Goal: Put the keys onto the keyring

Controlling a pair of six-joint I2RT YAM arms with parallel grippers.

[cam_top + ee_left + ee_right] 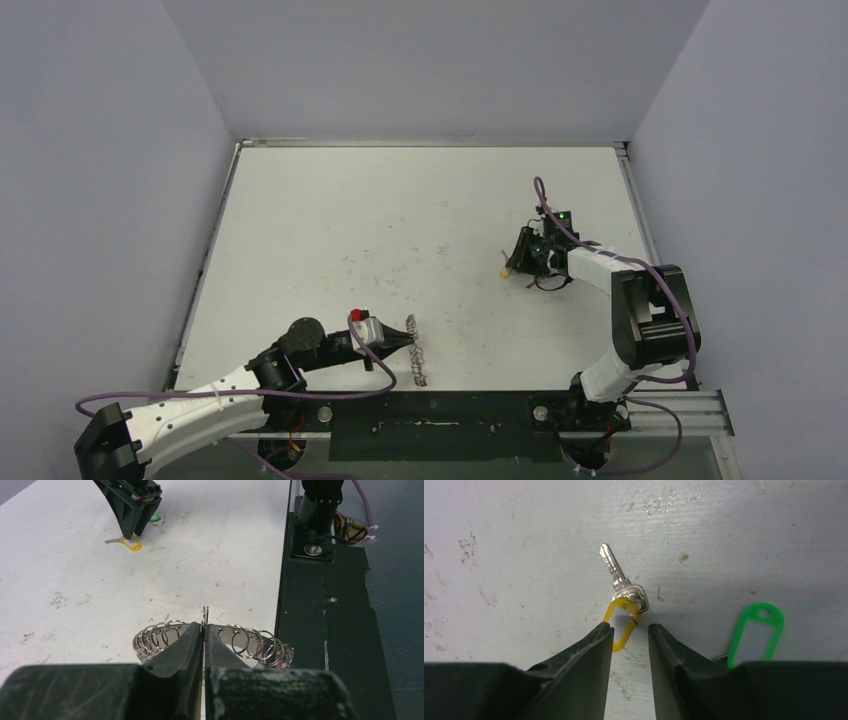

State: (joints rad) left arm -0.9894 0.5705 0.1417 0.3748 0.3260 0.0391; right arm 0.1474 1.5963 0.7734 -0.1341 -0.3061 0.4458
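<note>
The keyring (250, 642) is a silvery band fringed with wire loops, held up above the table near its front edge (416, 352). My left gripper (204, 626) is shut on one of its upright loops. The yellow-tagged key (620, 580) lies flat on the table, its yellow tag (622, 632) reaching between the tips of my right gripper (630, 626). Those jaws stand apart with a gap, the left tip over the tag's edge, the right tip clear of it. The green-tagged key (756, 632) lies just to the right, its metal hidden behind the finger. Both keys also show in the left wrist view: yellow (131, 544), green (158, 517).
The black base plate (330, 610) with bolts runs along the table's near edge, right beside the keyring. Purple cables (560, 225) trail from both arms. The white table (400, 220) is scuffed and walled on three sides.
</note>
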